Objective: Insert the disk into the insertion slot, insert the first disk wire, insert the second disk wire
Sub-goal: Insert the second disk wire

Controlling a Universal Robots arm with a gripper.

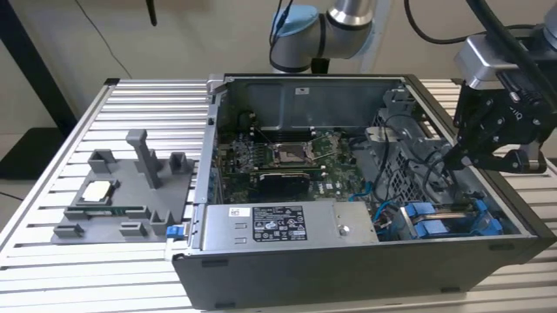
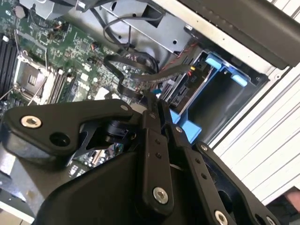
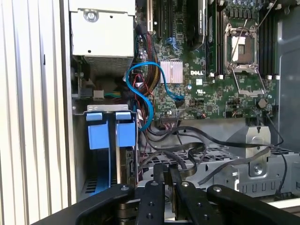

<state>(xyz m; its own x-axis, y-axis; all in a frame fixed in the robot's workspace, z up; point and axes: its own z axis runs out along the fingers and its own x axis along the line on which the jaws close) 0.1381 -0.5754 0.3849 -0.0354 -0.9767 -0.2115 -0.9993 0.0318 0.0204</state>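
The disk, seen by its bright blue carrier (image 1: 424,220), sits down inside the insertion slot (image 1: 452,210) at the front corner of the black computer case on the exterior view's right. Its blue end tabs (image 3: 108,135) and blue frame (image 2: 220,63) appear in both wrist views. My gripper (image 1: 452,160) hangs above the case just behind that bay. Its black fingers (image 3: 157,187) stand close together, shut on a flat black disk wire (image 2: 164,72) that loops from the fingertips toward the drive end. The wire's plug end is hidden.
The open case holds a green motherboard (image 1: 287,156), a grey box with a white sticker (image 1: 278,225) and a blue cable (image 3: 145,93). On the exterior view's left, a grey fixture (image 1: 122,189) stands on the slatted table (image 1: 130,104). Bundled black cables (image 3: 201,150) cross the drive cage.
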